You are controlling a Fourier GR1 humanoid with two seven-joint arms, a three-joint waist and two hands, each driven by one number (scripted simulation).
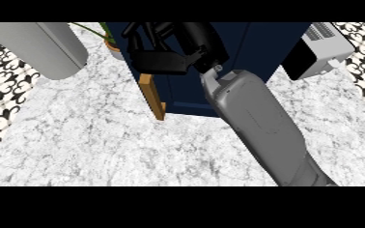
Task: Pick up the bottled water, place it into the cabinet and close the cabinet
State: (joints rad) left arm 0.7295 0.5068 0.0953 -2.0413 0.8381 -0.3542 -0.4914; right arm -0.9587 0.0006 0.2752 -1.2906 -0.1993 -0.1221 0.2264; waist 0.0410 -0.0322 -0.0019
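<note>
The right hand [162, 60] — black, at the end of a grey forearm that comes in from the lower right — is up at the left front of the cabinet [235, 77]; whether it is open or clasping something cannot be told. The bottled water shows nowhere, so neither its place nor its heading can be told. The cabinet is dark blue — a wood-coloured edge [152, 96] at its left slants down to the marble counter [92, 135].

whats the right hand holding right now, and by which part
cannot tell: the right hand is up at the dark blue cabinet, and no bottle shows there
</note>
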